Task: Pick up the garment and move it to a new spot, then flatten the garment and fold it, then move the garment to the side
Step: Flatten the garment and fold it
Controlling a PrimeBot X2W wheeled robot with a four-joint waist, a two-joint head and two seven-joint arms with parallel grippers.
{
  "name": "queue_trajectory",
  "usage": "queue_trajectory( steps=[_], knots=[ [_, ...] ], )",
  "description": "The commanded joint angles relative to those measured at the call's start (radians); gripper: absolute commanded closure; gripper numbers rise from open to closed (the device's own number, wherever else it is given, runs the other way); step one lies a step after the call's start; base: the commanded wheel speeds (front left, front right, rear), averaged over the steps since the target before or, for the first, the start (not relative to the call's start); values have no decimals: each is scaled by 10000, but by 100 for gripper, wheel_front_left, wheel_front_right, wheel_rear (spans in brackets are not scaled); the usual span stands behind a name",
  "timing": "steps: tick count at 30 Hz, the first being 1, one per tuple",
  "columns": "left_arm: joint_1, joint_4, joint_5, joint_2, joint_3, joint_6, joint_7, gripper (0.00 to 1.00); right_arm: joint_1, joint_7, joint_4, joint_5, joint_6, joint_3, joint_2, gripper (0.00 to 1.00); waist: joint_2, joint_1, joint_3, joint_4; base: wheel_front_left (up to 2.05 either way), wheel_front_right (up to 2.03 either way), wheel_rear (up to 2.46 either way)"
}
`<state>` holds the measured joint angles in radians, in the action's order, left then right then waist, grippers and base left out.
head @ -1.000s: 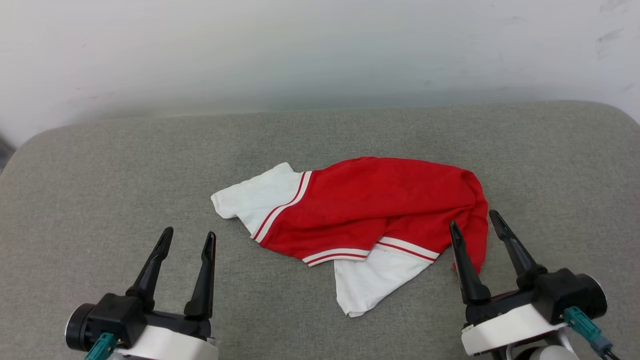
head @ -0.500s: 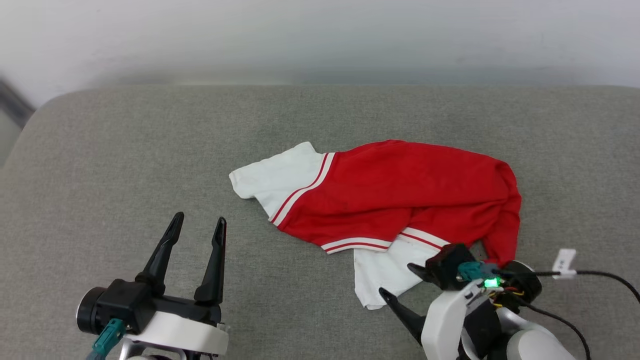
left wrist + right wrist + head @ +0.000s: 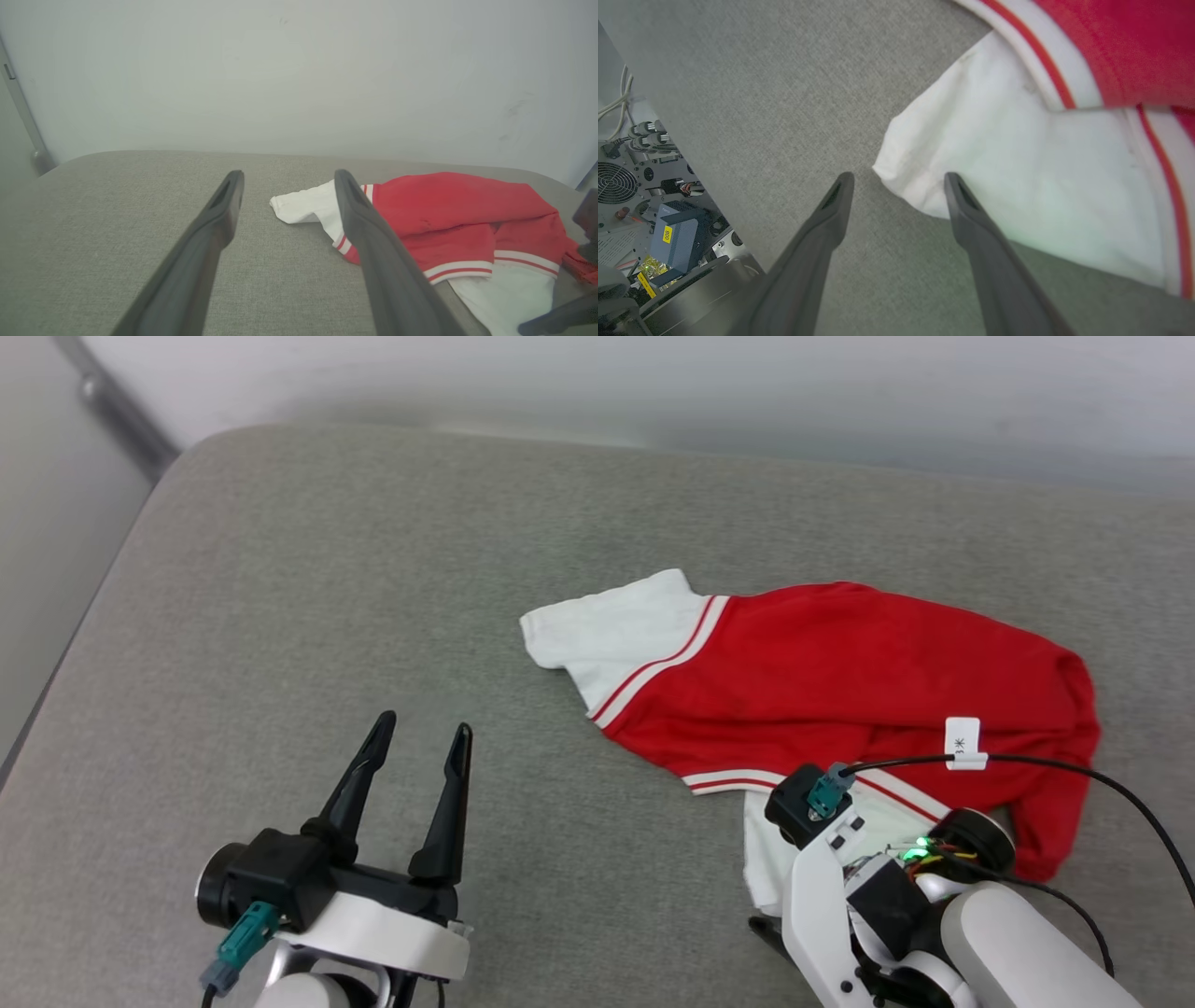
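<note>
The garment (image 3: 840, 663) lies crumpled on the grey cushion (image 3: 327, 569), red body up, one white sleeve (image 3: 616, 635) to the left and another at the near edge. No lettering shows on the garment. My left gripper (image 3: 420, 728) stands open to the garment's left, apart from it; in the left wrist view the left gripper (image 3: 287, 172) points past the garment (image 3: 448, 210). My right arm's wrist (image 3: 840, 877) hangs over the near sleeve, its fingers pointing down. The right gripper (image 3: 899, 175) is open, and the corner of the white sleeve (image 3: 1017, 177) lies between its fingertips.
The cushion's rounded left edge (image 3: 93, 607) drops off toward a grey pole (image 3: 112, 401) by the white wall. A black cable with a white tag (image 3: 963, 744) runs over the garment. The robot's base electronics (image 3: 644, 210) show past the cushion's near edge.
The head camera has turned, shifting the whole picture right. My right arm has swung from fingers pointing up beside the red hem to fingers pointing down over the near white sleeve. Both grippers stay open.
</note>
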<state>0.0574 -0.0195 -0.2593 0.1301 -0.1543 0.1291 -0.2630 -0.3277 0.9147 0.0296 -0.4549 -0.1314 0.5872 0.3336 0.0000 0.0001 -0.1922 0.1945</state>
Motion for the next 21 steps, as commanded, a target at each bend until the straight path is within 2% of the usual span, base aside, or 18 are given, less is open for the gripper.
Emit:
queue_trajectory(
  steps=[1, 10, 11, 12, 16, 21],
  knots=[
    [162, 55, -18, -28, -59, 13, -26, 0, -133, -24, 225, 59, 10, 10, 29, 0, 0, -1, -193, 312, 0, 0, 0],
    [290, 186, -130, -142, -205, 16, -27, 0, 4, -51, 1609, 229, 9, 582, 30, 0, 0, -1, -502, 907, 0, 0, 0],
    [324, 188, -135, -119, -161, 15, -27, 0, 60, 21, 1943, 200, 9, 787, 150, 13, 0, -1, -547, 920, 0, 0, 0],
    [337, 190, -131, -118, -144, 16, -27, 0, 59, -29, 2023, 171, 9, 829, 190, 100, 0, -1, -552, 907, 0, 0, 0],
    [308, 209, -102, -74, -67, 15, -27, 0, 196, -176, 2237, -10, 7, 812, 290, 100, 0, -1, -441, 696, 0, 0, 0],
    [191, 220, -80, 34, 43, 15, -27, 0, 466, -414, 1980, 7, 15, 901, 919, 100, 0, -1, -122, 186, 0, 0, 0]
  ],
)
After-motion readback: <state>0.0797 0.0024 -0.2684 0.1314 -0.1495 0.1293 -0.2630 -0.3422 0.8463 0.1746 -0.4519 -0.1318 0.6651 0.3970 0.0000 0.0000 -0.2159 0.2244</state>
